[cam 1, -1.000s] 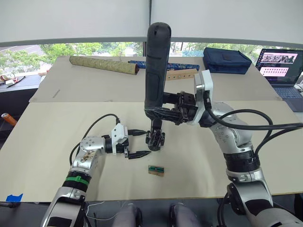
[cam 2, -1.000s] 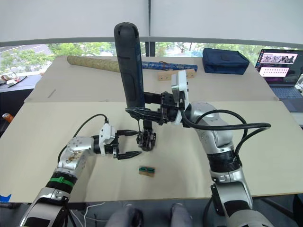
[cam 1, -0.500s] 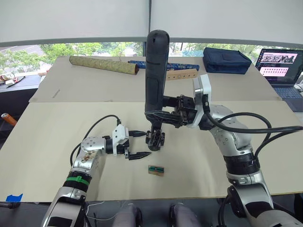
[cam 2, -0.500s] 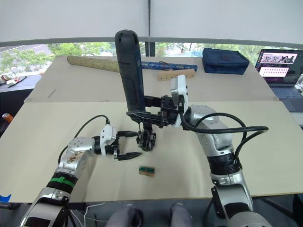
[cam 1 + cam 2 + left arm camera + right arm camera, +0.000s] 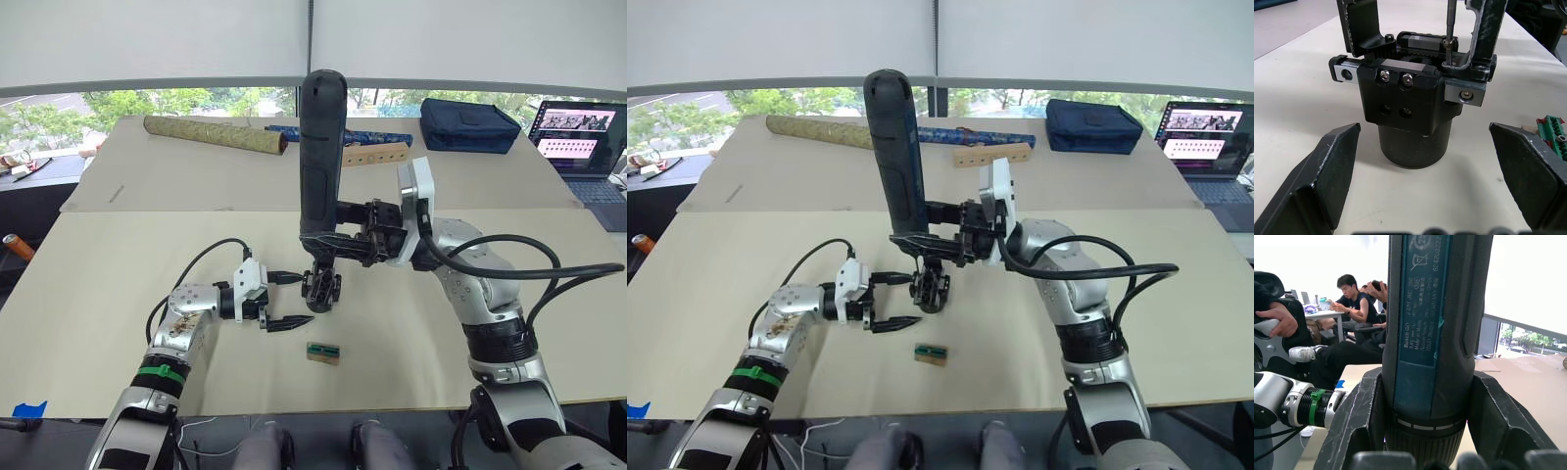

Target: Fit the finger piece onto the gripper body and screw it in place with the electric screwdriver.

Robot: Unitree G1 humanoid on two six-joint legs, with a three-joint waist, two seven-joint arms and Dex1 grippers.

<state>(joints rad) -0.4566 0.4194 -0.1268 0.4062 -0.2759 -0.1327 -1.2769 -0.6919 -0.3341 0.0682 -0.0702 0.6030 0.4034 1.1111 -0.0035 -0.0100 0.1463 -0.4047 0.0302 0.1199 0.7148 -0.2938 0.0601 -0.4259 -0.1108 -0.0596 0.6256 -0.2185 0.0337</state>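
The right gripper (image 5: 338, 235) reaches in from the right, clamped on the upright electric screwdriver (image 5: 321, 157), now tilted slightly more leftward. Its thin metal bit (image 5: 1450, 24) meets a screw atop the blocky black gripper body (image 5: 1408, 115) mid-table. The left gripper (image 5: 291, 299) lies level beside the body, fingers spread apart.
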